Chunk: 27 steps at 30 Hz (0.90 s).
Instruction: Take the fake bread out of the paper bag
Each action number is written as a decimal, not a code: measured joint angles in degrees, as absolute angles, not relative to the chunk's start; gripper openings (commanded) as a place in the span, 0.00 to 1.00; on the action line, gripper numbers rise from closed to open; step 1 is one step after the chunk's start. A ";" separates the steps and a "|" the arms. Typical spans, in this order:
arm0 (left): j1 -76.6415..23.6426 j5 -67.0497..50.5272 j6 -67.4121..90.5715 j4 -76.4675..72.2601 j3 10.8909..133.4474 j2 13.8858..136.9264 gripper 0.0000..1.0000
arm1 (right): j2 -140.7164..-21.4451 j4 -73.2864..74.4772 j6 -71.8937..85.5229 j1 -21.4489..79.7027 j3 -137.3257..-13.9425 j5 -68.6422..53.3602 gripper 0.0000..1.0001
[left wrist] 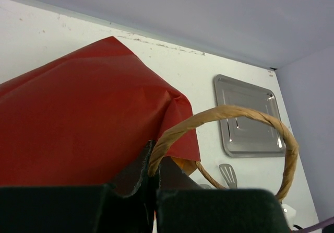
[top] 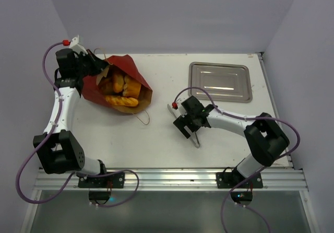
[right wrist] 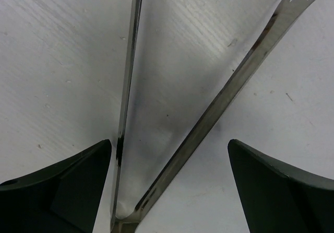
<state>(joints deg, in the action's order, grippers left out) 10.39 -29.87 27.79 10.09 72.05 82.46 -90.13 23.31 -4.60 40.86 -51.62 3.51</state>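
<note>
— Right gripper (right wrist: 169, 175) sits low over the tongs (right wrist: 229, 86), its fingers spread wide and straddling both blades. Its wrist camera shows that best.
— Overhead, that arm reaches inward, elbow bent. And the left?
— Stretched far back, left gripper (left wrist: 155, 178) pressed together on the paper bag (left wrist: 78, 118) rim by a handle (left wrist: 229, 113).
— Bag lies on its side, far left, bread (top: 122, 101) inside its mouth; tray (top: 220, 81) far right.

The dark red paper bag (top: 93, 89) lies on its side, its rim pinched in the left gripper (top: 100, 67), its brown-lined mouth gaping away from that gripper, with several golden fake bread (top: 122, 101) loaves inside, one long loaf nearest the opening.
</note>
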 measured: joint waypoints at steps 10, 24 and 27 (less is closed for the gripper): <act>10.39 -30.44 27.92 9.41 70.04 81.28 0.00 | -96.29 25.41 -3.55 40.86 -55.61 3.16 0.79; 10.39 -31.16 28.03 9.06 67.18 78.85 0.00 | -98.98 27.99 -5.02 36.51 -58.78 -0.40 0.16; 10.39 -31.18 28.03 8.78 66.37 78.35 0.00 | -98.39 29.19 -7.44 35.05 -58.76 -0.73 0.01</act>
<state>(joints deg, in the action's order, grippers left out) 10.39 -31.18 28.03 8.78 66.37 78.35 -98.39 29.19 -7.44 35.05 -58.76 -0.73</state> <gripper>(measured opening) 0.012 0.100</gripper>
